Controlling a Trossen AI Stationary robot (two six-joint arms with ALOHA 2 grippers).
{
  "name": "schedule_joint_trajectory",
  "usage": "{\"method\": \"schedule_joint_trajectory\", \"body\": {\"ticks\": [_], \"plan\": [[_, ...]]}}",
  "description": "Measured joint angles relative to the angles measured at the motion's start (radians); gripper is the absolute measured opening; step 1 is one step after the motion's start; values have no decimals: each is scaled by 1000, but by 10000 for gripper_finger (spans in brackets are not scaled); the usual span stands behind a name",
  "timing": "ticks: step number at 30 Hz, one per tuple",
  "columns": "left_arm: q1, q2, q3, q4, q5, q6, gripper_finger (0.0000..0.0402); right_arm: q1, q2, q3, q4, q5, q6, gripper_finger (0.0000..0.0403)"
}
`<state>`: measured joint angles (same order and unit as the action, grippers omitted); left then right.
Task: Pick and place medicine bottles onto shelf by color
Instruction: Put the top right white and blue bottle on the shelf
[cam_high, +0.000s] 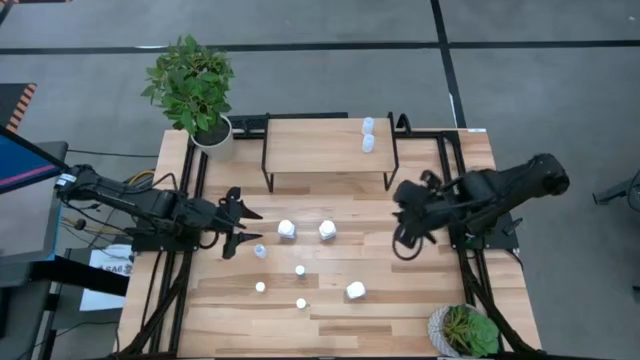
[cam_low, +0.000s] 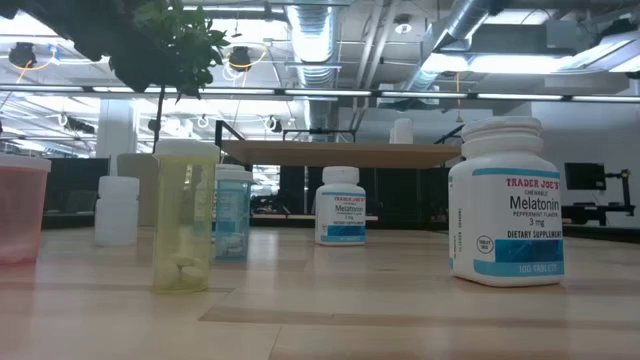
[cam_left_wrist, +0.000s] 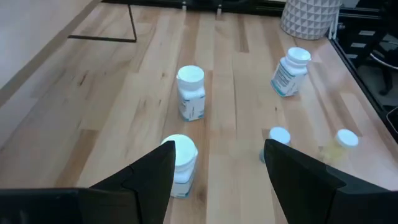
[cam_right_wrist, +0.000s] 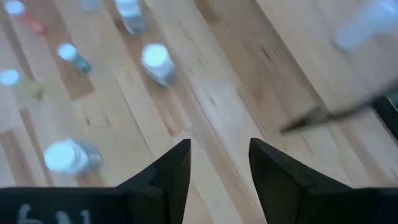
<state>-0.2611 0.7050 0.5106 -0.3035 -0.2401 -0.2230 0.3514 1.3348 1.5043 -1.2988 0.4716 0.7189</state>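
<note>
Overhead, the wooden tabletop (cam_high: 400, 310) fills the middle of the scene, with black frame rails running along its left and right edges. At its far edge stands the shelf (cam_high: 325, 143), a light-wood board on thin black legs, with open table under and in front of it. Two pale blue bottles (cam_high: 368, 134) stand on the shelf near its right end, one just behind the other.

Next in size come the two arms. The left gripper (cam_high: 243, 234) hovers over the left part of the table, fingers apart and holding nothing; a small pale blue bottle (cam_high: 260, 250) stands just beside its nearer finger. The right gripper (cam_high: 405, 222) hangs over the right part of the table, fingers apart and empty, well apart from every bottle.

A leafy plant in a white pot (cam_high: 211, 135) sits at the far left corner beside the shelf, and a second potted plant (cam_high: 465, 330) sits at the near right corner.

Between the grippers lies a wide open strip of wood holding the loose bottles. Two chunky white bottles (cam_high: 287, 229) (cam_high: 327, 230) stand side by side near the centre, a third (cam_high: 356, 290) nearer the front. Three smallest bottles (cam_high: 300, 270) (cam_high: 260, 287) (cam_high: 300, 302) are scattered toward the front, apart from each other.
</note>
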Motion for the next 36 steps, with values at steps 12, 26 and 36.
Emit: {"method": "schedule_joint_trajectory", "body": {"ticks": [12, 26, 36], "plan": [[0, 8, 0, 6, -9, 0, 234, -108, 263, -28, 511, -51, -651, 214], [0, 8, 0, 1, -10, 1, 234, -253, 465, -10, 534, -321, -744, 256], [1, 8, 0, 9, -10, 2, 234, -259, 509, -9, 583, -370, -773, 257]]}}
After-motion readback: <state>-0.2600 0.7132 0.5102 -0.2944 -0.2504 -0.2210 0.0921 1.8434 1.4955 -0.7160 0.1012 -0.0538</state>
